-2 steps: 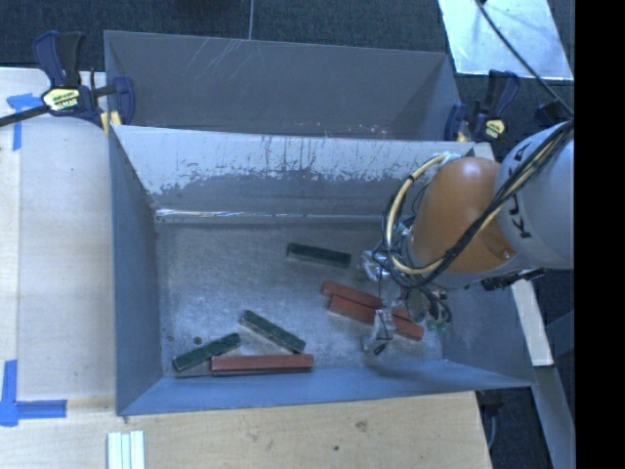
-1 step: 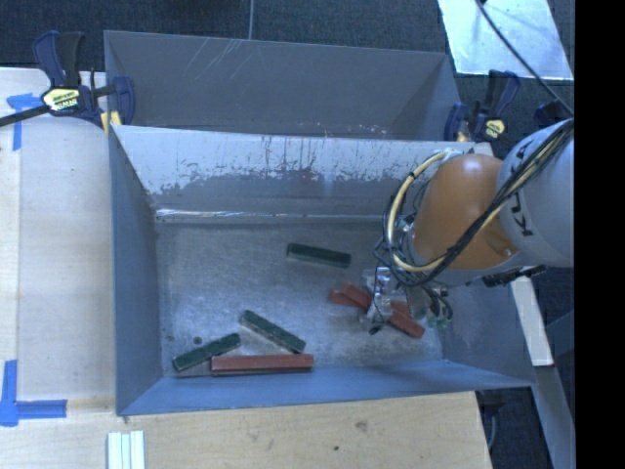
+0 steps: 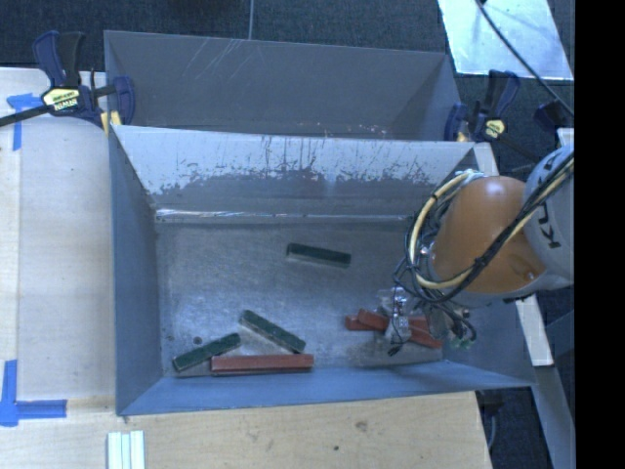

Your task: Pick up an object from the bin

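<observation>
Orange cover (image 3: 483, 233) topmost | gripper (image 3: 398, 326) low at bin's (image 3: 137, 262) near-right floor | red blocks (image 3: 369, 321) directly beneath, jutting both sides | grip unclear

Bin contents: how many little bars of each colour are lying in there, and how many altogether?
Dark green bars: 3, the back bar, the middle bar, the front-left bar
Red-brown bars: 3, the long front bar, the two crossing front-right bars, partly hidden
Total: 6
</observation>
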`<state>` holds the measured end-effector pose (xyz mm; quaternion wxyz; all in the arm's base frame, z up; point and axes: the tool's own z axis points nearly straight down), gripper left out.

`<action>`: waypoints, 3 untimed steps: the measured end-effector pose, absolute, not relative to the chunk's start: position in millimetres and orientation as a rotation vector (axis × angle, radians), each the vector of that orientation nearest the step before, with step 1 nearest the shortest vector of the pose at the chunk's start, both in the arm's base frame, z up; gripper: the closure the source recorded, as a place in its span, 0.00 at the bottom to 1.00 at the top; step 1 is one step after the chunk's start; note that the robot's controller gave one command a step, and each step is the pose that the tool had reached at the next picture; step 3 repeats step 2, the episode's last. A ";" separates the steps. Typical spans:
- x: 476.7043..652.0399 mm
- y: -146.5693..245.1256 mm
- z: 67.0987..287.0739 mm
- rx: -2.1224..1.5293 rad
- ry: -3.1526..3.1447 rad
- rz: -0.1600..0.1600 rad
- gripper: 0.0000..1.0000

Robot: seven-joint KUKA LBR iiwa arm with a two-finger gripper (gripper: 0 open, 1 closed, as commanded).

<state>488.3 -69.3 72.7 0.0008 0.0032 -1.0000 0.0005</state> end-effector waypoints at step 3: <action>503.5 -32.7 290.6 0.133 -3.151 0.002 1.00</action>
